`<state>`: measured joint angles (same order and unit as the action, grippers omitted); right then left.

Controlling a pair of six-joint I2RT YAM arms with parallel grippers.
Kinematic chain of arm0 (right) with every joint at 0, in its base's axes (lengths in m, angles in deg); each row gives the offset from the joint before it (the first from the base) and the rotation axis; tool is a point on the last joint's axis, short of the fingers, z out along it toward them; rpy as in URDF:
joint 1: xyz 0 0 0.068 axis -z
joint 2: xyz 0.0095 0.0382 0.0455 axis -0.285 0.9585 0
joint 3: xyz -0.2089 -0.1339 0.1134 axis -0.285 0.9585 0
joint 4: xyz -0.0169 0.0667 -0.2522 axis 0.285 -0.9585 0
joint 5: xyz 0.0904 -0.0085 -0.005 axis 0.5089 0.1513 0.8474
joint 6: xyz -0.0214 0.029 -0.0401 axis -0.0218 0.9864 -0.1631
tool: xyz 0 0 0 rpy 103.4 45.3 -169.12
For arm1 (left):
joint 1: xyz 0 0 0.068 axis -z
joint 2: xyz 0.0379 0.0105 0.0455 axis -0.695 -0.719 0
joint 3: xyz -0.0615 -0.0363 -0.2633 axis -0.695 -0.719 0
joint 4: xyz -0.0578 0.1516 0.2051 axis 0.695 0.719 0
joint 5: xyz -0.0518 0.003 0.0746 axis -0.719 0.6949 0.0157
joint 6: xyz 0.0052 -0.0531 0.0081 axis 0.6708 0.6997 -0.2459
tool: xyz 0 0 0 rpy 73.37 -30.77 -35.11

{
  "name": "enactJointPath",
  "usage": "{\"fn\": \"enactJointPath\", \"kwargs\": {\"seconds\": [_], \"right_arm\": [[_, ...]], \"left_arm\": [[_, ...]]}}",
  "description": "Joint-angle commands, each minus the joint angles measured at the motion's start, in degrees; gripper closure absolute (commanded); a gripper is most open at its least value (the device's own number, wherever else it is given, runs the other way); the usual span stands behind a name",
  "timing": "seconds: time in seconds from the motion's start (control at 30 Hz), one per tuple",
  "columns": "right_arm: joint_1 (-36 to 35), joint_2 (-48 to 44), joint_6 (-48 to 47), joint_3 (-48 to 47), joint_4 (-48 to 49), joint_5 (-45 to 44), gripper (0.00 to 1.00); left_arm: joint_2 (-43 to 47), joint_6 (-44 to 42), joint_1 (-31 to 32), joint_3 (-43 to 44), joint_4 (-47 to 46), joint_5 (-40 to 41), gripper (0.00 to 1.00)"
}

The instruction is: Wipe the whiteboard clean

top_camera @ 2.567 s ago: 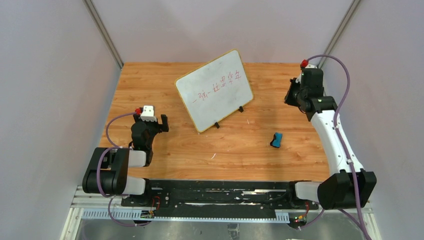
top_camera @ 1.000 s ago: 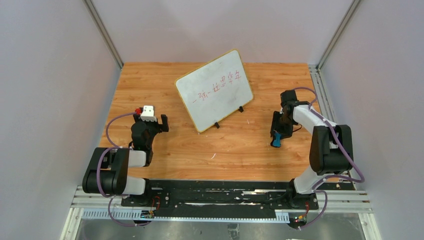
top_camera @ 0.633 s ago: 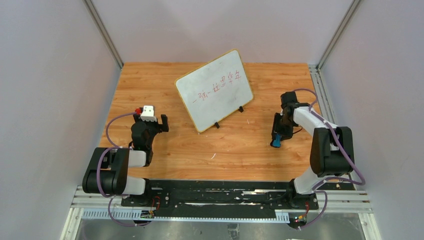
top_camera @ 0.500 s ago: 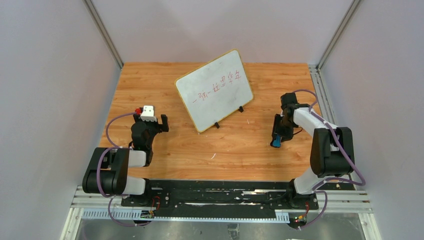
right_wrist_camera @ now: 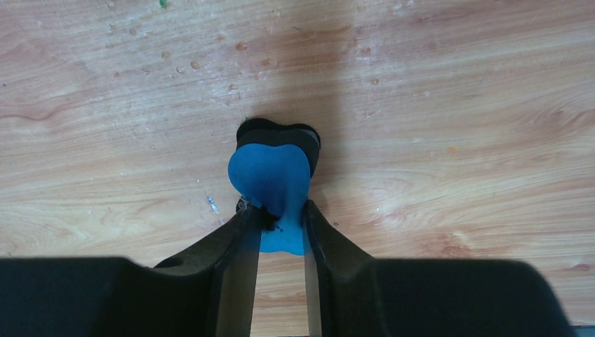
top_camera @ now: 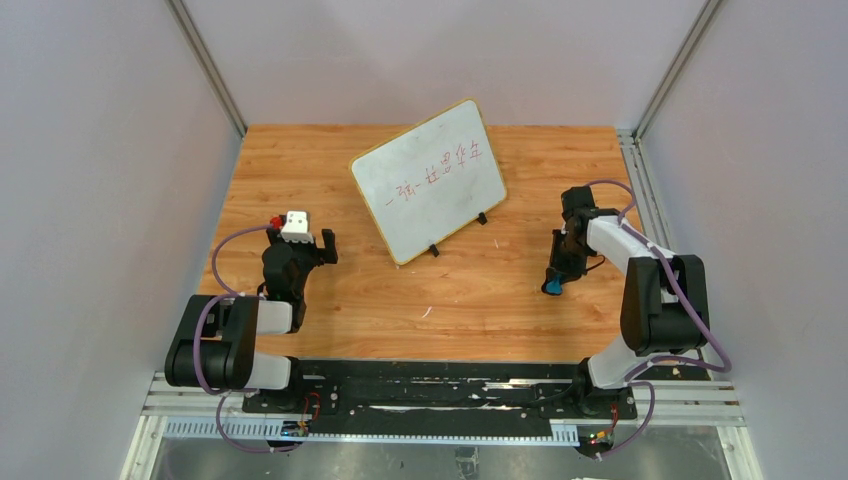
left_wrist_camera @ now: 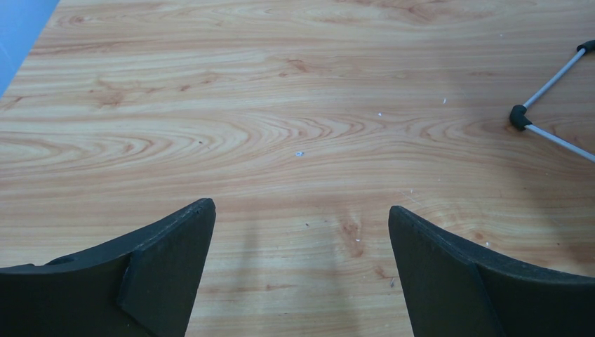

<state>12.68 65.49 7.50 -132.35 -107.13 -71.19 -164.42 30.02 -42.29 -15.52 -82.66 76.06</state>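
Note:
The whiteboard stands tilted at the back middle of the table, yellow-framed, with red handwriting across it. In the left wrist view only its black stand foot and thin wire legs show at the right edge. A blue eraser with a black felt underside lies on the wood at the right. My right gripper reaches down over it, both fingers closed on the sides of its narrow middle. My left gripper hovers low over bare wood at the left, jaws wide apart and empty.
The wooden table is boxed in by grey walls on three sides, with metal rails along the right edge and the arm bases at the near edge. Small white specks dot the wood.
The right arm swung from the far right corner down to the eraser, and its fingers closed in onto the eraser's sides. The left arm and the whiteboard stayed still.

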Motion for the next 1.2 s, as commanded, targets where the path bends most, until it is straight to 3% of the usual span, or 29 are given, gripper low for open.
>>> {"fn": "enactJointPath", "kwargs": {"seconds": [0.0,0.2,0.27,0.3,0.47,0.57,0.73,0.9,1.0,1.1,1.17], "right_arm": [[-0.5,0.0,-0.2,1.1,-0.2,-0.9,0.74],[-0.5,-0.1,-0.2,1.4,-0.1,-1.4,0.8],[-0.5,0.0,0.0,1.3,-0.5,-1.7,0.98],[-0.5,0.0,0.1,1.1,-0.8,-1.8,0.99],[-0.5,-2.1,-0.8,1.3,-0.5,-0.1,0.99],[-0.5,-7.8,-1.5,2.0,0.9,1.3,0.99],[-0.5,-17.3,-2.2,0.9,-0.4,-0.6,0.99],[-0.5,-21.7,-2.5,-2.0,-3.2,-1.3,0.99],[-0.5,-22.2,-2.5,-3.0,-4.0,-1.4,0.99],[-0.5,-21.9,-2.3,-3.2,-3.9,-1.4,0.99],[-0.5,-21.7,-2.1,-2.9,-3.6,-0.8,1.0]], "left_arm": [[0.4,-0.6,0.3,0.4,-1.8,0.1,0.02],[0.5,-0.6,0.3,0.4,-1.8,0.1,0.02],[0.5,-0.6,0.3,0.4,-1.8,0.1,0.02],[0.4,-0.6,0.3,0.4,-1.8,0.1,0.02],[0.4,-0.6,0.3,0.4,-1.8,0.1,0.0],[0.5,-0.5,0.3,0.4,-1.8,0.1,0.11],[0.5,-0.6,0.3,0.4,-1.8,0.1,0.14],[2.0,-1.3,0.3,0.5,-0.7,-1.5,0.28],[7.3,-2.1,0.2,2.4,6.6,-4.5,0.3],[14.0,-4.0,-0.3,9.4,25.5,-9.8,0.28],[16.5,-5.1,-2.3,13.6,36.4,-17.7,0.28]]}}
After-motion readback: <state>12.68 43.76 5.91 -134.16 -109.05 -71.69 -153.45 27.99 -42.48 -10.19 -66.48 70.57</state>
